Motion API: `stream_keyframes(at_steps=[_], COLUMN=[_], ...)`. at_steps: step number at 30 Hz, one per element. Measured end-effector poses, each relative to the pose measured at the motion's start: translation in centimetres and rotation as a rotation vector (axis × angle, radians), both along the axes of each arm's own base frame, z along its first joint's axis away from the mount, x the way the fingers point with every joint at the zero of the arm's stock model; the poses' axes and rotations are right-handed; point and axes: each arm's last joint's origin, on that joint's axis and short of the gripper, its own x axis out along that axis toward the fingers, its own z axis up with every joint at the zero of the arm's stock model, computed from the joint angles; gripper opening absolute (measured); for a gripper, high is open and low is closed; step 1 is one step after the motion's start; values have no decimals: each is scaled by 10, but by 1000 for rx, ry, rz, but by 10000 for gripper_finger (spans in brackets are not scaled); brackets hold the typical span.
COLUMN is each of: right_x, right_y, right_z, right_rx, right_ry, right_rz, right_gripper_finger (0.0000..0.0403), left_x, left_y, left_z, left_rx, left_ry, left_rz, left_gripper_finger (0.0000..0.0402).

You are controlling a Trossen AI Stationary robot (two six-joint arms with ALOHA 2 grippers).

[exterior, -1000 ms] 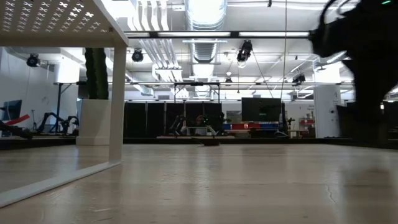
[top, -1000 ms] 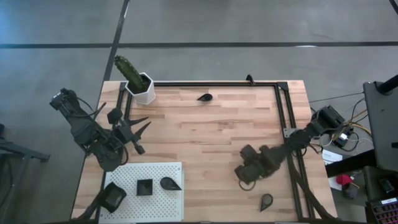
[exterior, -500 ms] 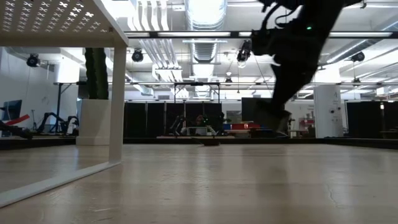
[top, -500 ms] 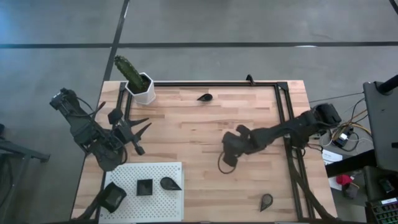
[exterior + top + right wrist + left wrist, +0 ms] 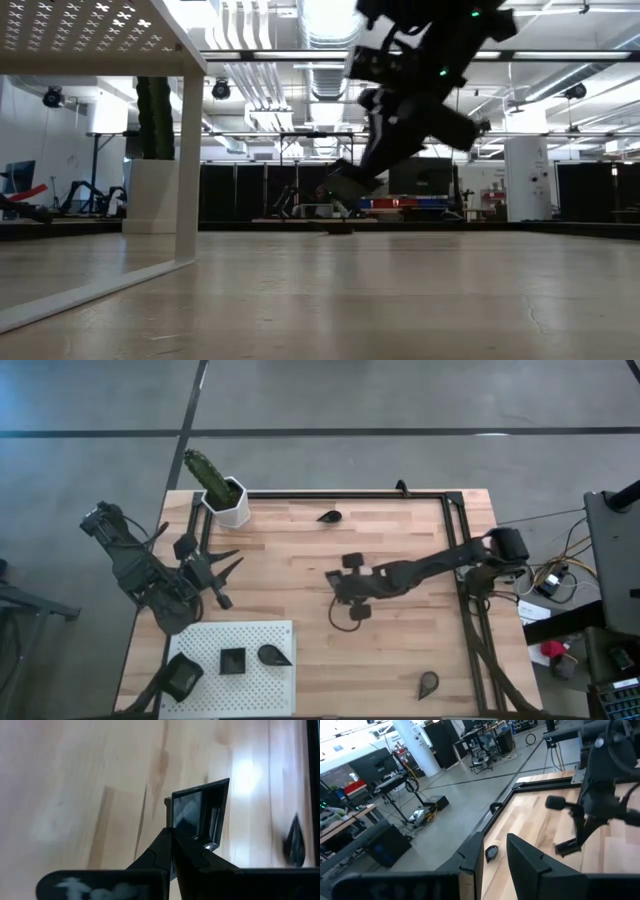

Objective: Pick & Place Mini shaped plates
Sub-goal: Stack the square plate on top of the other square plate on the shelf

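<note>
The right gripper (image 5: 172, 840) is clenched on the rim of a square mini plate (image 5: 200, 815), which stands up from its fingertips above the middle of the worktop (image 5: 300, 575), clear of the wood. The left gripper (image 5: 222, 570) waits with its fingers spread beside the white perforated board (image 5: 205, 635), which carries three dark plates (image 5: 232, 660). Two teardrop plates lie apart on the worktop, one near the far edge (image 5: 329, 516) and one near the front (image 5: 428, 683); from above, the held plate is hard to make out against the dark arm.
</note>
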Motion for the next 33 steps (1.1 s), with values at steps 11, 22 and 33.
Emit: stream_keyframes(at_steps=[11, 22, 33], right_x=[54, 80, 82], right_y=[6, 9, 8], right_z=[-27, -51, -55], right_rx=[-199, -295, -302], right_ry=[146, 234, 248], right_rz=[188, 253, 260], right_gripper_finger=[8, 8, 8], left_x=[-1, -2, -2], left_y=[2, 2, 2], left_z=[1, 1, 1], left_rx=[-24, -43, -45], left_ry=[-6, 1, 2], left_rz=[-5, -21, -23], left_gripper_finger=[81, 81, 81])
